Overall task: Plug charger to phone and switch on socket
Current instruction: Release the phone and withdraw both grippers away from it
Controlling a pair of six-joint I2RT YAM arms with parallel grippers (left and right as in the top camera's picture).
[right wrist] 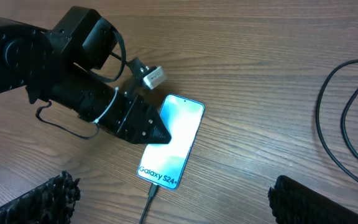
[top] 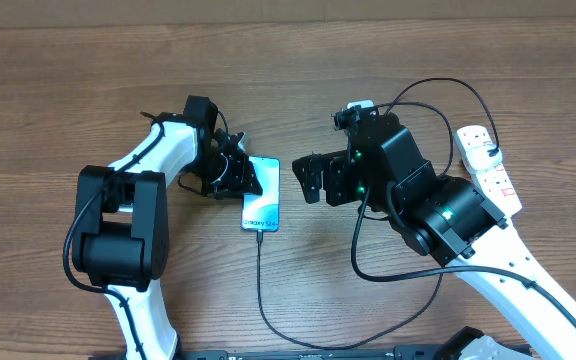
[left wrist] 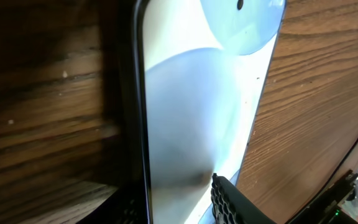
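The phone (top: 262, 197) lies flat on the table with its light blue screen up, and the "Galaxy S24+" text shows in the right wrist view (right wrist: 169, 146). The charger's black cable (top: 260, 285) runs from the phone's bottom edge toward the front, and its connector tip (right wrist: 153, 189) sits at the phone's port. My left gripper (top: 246, 180) rests at the phone's left edge, narrowly open, with one finger over the screen (left wrist: 225, 196). My right gripper (top: 313, 180) hovers open and empty to the right of the phone. The white socket strip (top: 492, 165) lies at the far right.
The charger's black cable loops over the table near the right arm (top: 438, 95) and shows in the right wrist view (right wrist: 347, 118). The charger cable curves right along the front edge (top: 368, 335). The left arm's body (right wrist: 48, 62) lies to the left of the phone.
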